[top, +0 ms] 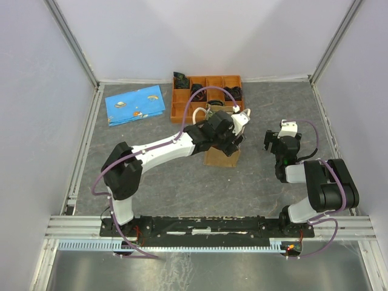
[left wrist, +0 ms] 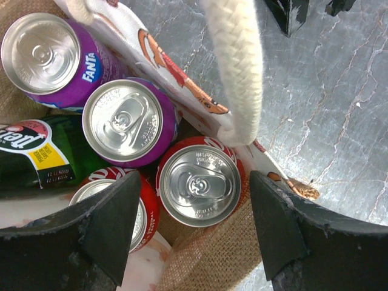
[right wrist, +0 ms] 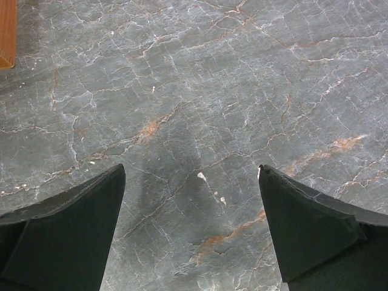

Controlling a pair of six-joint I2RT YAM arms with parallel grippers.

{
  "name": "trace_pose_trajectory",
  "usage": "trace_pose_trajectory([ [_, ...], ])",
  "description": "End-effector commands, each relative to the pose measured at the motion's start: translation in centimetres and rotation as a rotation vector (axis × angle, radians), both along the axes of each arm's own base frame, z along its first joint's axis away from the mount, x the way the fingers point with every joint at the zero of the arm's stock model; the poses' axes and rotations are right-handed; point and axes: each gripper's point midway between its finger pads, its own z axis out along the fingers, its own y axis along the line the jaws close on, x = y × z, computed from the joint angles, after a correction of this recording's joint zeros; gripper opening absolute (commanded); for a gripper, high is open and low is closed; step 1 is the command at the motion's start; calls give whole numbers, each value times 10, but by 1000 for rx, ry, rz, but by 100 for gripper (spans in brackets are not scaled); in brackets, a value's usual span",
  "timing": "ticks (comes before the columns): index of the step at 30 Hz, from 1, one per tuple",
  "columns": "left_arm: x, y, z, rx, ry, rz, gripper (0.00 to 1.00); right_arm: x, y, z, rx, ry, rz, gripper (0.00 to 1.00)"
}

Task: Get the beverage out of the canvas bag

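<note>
The tan canvas bag (top: 222, 158) stands mid-table, mostly hidden under my left wrist. The left wrist view looks down into the bag (left wrist: 206, 254): two purple Fanta cans (left wrist: 124, 121), two red cans (left wrist: 199, 185) and a green bottle (left wrist: 36, 154) stand inside, with a cream rope handle (left wrist: 236, 66) across the rim. My left gripper (left wrist: 195, 182) is open just above the bag, its jaws either side of the nearer red can, not touching it. My right gripper (right wrist: 191, 173) is open and empty over bare table, right of the bag (top: 280, 145).
An orange compartment tray (top: 206, 97) with dark items stands just behind the bag. A blue printed cloth (top: 136, 104) lies at the back left. White walls and metal rails enclose the grey marbled table (top: 182, 182).
</note>
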Motion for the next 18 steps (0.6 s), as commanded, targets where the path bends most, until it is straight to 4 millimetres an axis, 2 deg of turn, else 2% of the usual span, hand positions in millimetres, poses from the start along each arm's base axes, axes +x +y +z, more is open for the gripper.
trace_pose_trajectory([
  [1, -24, -19, 5, 14, 5, -149, 78, 14, 1, 22, 10, -73, 5, 99],
  [5, -24, -20, 5, 28, 9, -166, 78, 14, 1, 22, 10, -72, 5, 99],
  [18, -21, -13, -23, 110, 59, -133, 78, 14, 1, 22, 10, -72, 5, 99],
])
